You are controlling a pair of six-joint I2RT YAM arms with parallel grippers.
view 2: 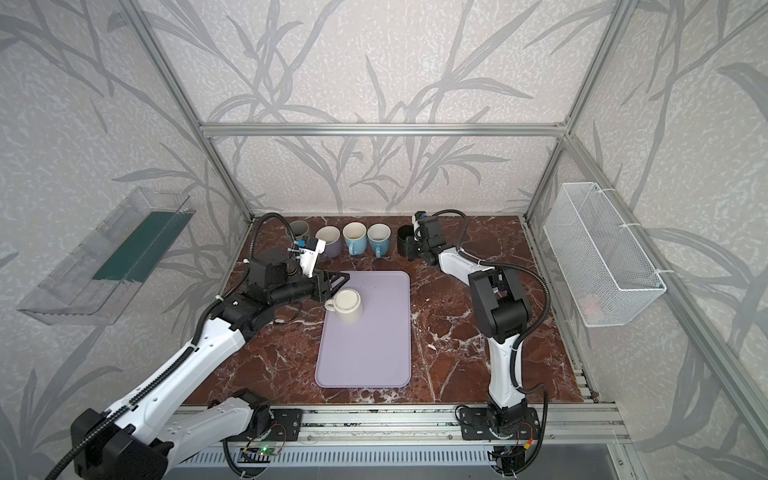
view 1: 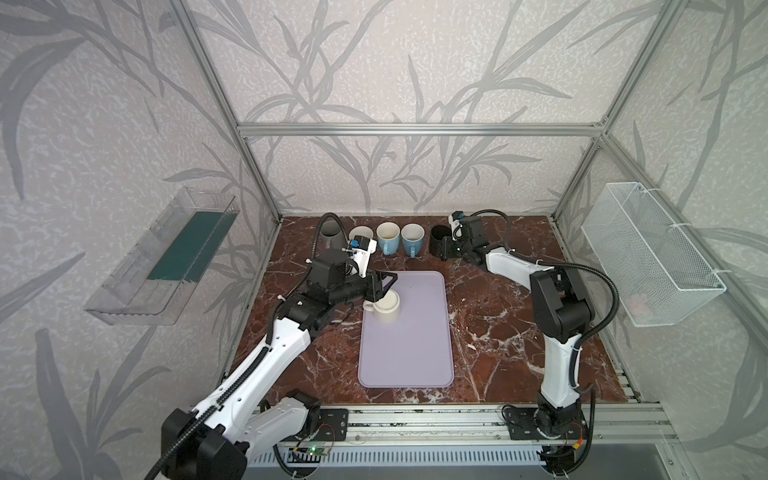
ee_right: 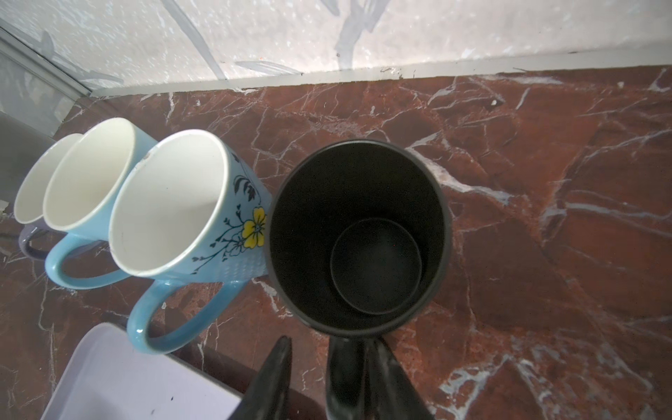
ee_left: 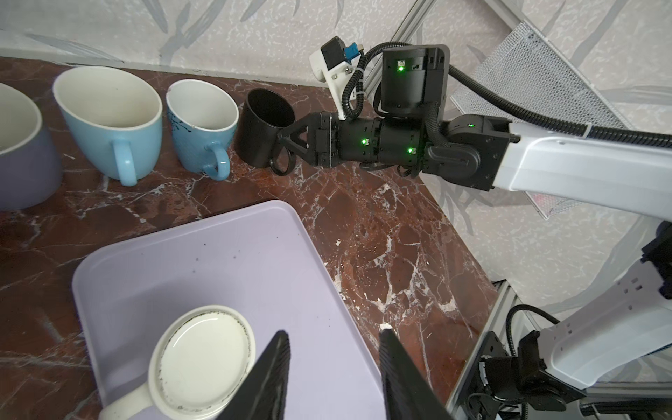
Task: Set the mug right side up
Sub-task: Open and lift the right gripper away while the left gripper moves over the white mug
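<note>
Tabletop (ee_left: 382, 218): left wrist alone shows mug (ee_left: 203, 360) specks.

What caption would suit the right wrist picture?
Right end effector open around the handle of an upright matte black mug, beside a flowered blue ceramic mug.

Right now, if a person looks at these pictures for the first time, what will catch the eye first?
The cream ceramic mug standing upside down at the far left corner of the lilac plastic tray, with the open left gripper beside it. Next, the row of upright mugs along the back wall, where the open right gripper straddles the handle of the matte black mug.
</note>
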